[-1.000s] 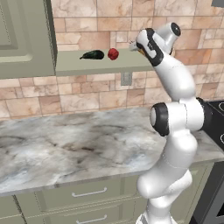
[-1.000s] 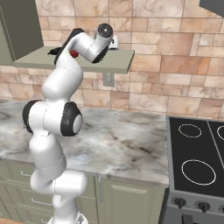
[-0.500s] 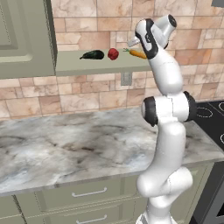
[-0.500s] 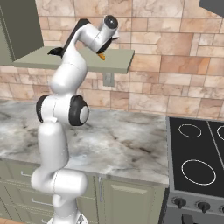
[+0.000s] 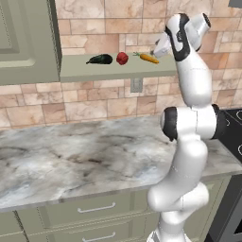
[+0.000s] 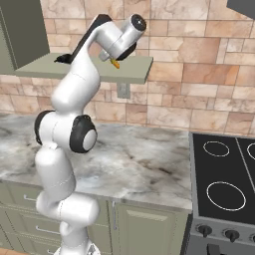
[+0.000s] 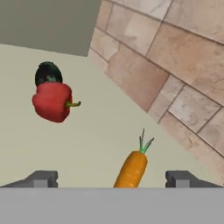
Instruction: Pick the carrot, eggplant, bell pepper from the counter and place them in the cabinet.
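In the hand view we see our gripper with its two finger tips spread wide apart, one at each side of the lower frame. The carrot lies on the cabinet shelf between them, green stem pointing away from us; neither tip touches it, so we hold nothing. Beyond it on the same shelf sits the bell pepper, and right behind that the dark eggplant.

From the left base view we find all three in a row on the shelf board: eggplant, bell pepper, then carrot, with our hand just beside the carrot. In the right base view the carrot's orange tip peeks out under the wrist. The counter lies below.
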